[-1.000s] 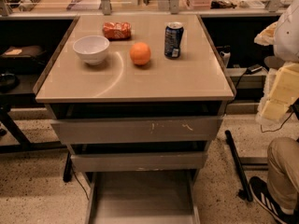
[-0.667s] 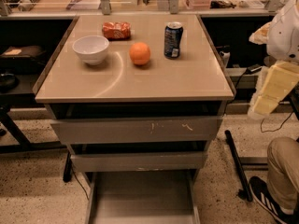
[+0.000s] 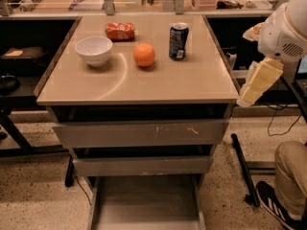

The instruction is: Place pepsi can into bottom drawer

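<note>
The pepsi can (image 3: pixel 178 41), dark blue with a silver top, stands upright on the beige table top (image 3: pixel 158 83), at the back right, right of the orange (image 3: pixel 144 55). The bottom drawer (image 3: pixel 146 205) is pulled out at the foot of the cabinet, its flat grey floor bare. My gripper (image 3: pixel 251 93) hangs on the white arm (image 3: pixel 286 32) off the table's right edge, pointing down and left. It is below and to the right of the can, well apart from it, and holds nothing that I can see.
A white bowl (image 3: pixel 94 50) and a red-orange snack bag (image 3: pixel 120 30) sit on the table's back left. Two grey-fronted drawers (image 3: pixel 139 134) are above the bottom one. A person's leg and shoe (image 3: pixel 284 190) are at the lower right. Dark shelves flank the cabinet.
The arm and gripper have moved left and slightly down, closer to the table's right edge. The can, orange, bowl and bag have not moved.
</note>
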### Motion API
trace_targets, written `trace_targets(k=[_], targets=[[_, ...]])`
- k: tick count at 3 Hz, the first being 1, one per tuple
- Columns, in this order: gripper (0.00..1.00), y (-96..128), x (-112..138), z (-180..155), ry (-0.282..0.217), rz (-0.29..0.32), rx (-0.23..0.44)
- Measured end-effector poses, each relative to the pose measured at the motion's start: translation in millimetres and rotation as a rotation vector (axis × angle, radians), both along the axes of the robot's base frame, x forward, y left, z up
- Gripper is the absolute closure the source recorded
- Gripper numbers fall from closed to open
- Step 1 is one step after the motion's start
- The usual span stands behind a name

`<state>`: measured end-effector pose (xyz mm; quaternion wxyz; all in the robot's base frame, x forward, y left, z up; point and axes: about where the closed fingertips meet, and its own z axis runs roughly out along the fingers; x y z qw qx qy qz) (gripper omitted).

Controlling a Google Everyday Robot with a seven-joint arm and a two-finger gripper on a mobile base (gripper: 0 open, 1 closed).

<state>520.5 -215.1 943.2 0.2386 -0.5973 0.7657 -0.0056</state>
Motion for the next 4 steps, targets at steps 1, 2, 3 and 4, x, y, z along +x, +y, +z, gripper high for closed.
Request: trace_targets(k=[1,2,3,4], targets=[[0.00,5,30,-5,-0.082,0.024,0.114],[0.00,12,49,-5,-0.141,0.021,0.230],[0.00,15,54,-4,-0.162,0.019,0.274],[0.00,16,54,-4,-0.162,0.019,0.275]])
